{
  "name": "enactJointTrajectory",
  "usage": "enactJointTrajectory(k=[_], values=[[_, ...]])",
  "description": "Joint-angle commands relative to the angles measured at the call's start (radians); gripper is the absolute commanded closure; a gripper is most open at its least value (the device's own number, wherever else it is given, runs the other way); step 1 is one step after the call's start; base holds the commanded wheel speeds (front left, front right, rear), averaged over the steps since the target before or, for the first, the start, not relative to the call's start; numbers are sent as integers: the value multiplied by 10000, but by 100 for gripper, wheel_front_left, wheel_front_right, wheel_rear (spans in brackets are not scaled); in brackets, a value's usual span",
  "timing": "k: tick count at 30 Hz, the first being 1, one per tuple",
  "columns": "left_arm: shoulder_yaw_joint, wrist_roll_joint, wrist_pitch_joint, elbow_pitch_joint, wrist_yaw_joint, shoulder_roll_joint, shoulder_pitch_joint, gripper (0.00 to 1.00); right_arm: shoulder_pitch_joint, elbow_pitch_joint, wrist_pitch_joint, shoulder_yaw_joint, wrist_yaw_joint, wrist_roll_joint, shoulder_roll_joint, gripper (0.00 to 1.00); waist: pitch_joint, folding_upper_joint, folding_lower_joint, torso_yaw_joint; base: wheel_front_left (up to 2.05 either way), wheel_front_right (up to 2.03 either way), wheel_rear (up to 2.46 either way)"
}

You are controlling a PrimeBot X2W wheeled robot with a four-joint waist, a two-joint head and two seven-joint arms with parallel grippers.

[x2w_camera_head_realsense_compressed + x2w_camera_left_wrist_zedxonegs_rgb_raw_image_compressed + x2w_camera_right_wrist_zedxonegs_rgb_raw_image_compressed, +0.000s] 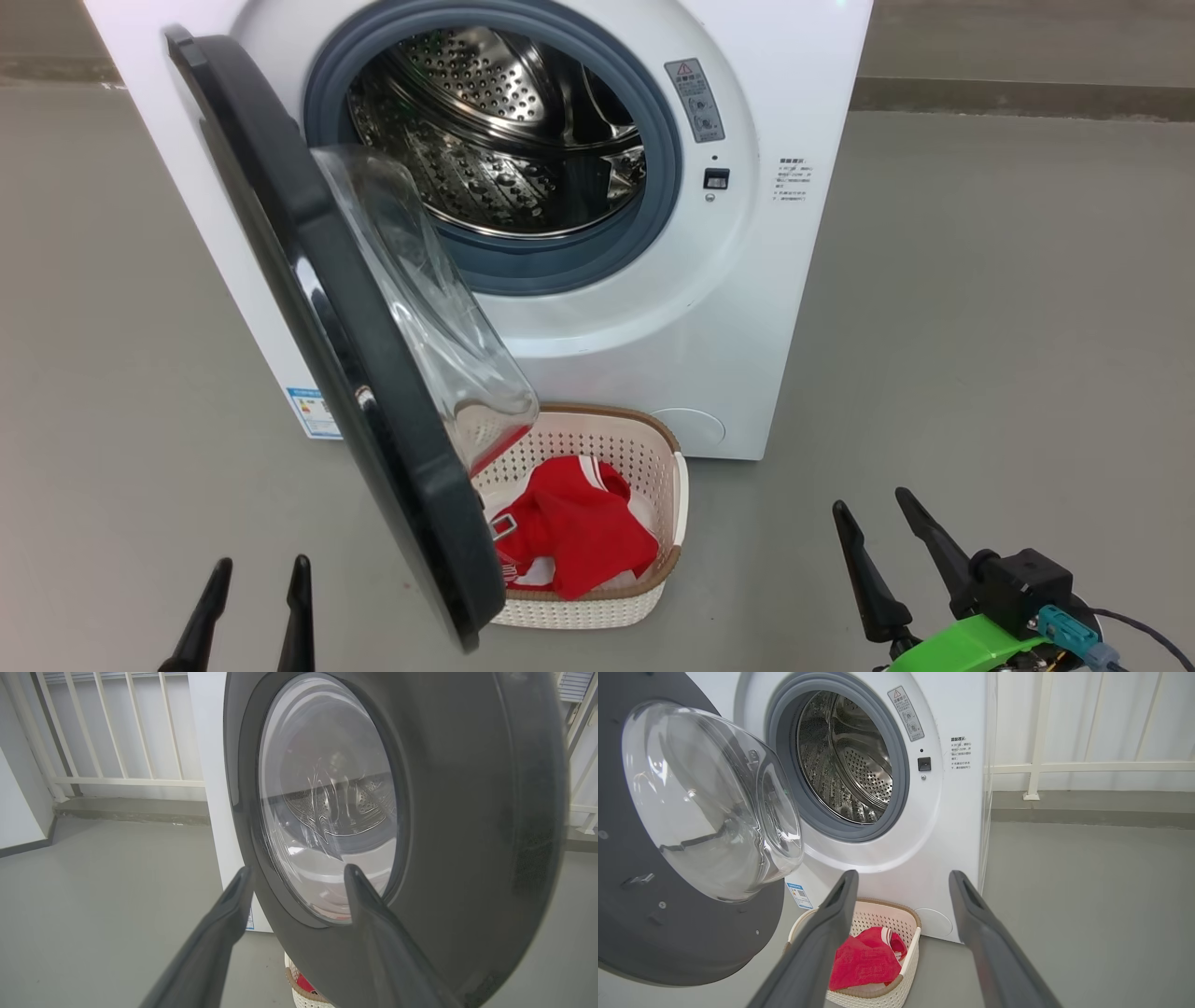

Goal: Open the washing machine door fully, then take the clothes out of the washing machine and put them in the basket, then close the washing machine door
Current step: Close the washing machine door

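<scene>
Some clothes lie in the basket (door wide open).

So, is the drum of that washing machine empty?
Empty, as far as visible: bare steel drum, and the red clothes lie in the basket.

Looks like a laundry corner or utility space, maybe balcony-ish, hard to say if it's a home. A white front-loading washing machine stands right on a plain grey floor with a plastic basket of red clothes in front, and white railing bars run along a low grey kerb behind it.
</scene>
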Motion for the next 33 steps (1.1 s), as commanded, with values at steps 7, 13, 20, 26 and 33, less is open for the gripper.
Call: enactJointTrajectory(k=[7,13,20,26,33], values=[[576,305,-119,-98,-233,-121,-240,0,-401,-180,-65,262,65,-20,-35,0,7,0,0,-17,0,0,0],[638,510,-120,-84,-326,-223,-269,0,-388,-182,-65,266,65,-11,-35,0,47,0,0,-9,0,0,0],[743,626,-120,-71,-386,-317,-348,21,-417,-208,-65,177,65,3,-35,0,87,0,0,72,0,0,0],[733,438,-120,-28,-456,-348,-463,100,-373,-189,-65,144,65,-7,-35,0,75,0,0,131,0,0,0],[992,-2081,18,265,-531,-423,-1254,100,-358,-214,-65,132,65,-3,-35,0,120,0,0,207,0,0,0]])
